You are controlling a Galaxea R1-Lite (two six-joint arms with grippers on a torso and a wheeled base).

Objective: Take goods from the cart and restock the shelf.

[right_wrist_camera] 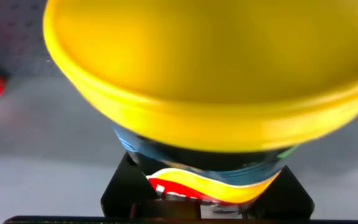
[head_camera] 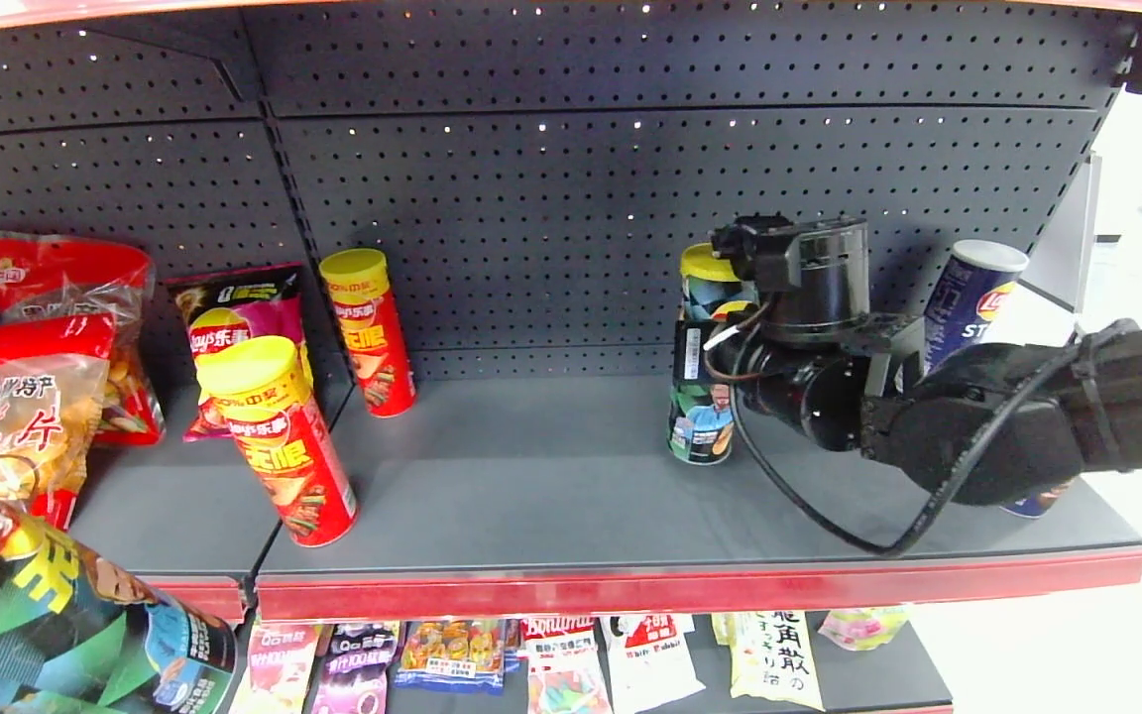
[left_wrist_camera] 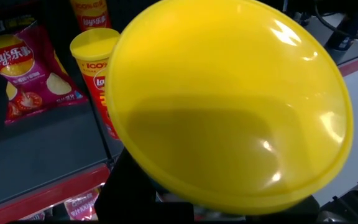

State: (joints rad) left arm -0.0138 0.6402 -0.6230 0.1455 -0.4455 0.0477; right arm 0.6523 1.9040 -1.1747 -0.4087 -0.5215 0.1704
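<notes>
Now right pincer (head_camera: 705,342) grips shelved can (head_camera: 700,426); left pincer (left_wrist_camera: 166,208) holds second can (head_camera: 85,615).

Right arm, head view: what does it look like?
The right arm is black throughout: a matte, fabric-like covering cinched by a strap, then glossy cylindrical wrist joints. A black cable loops beneath it, with a thin white wire near the wrist.

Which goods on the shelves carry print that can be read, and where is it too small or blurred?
Print is located here, not quoted.
Front red can: large print, legible.
Purple bag: logo legible.
Blue can: logo partly hidden.
Held green can: logo legible.
Standing green can: print too small.
Lower-shelf packets: big characters legible, rest too small.
</notes>
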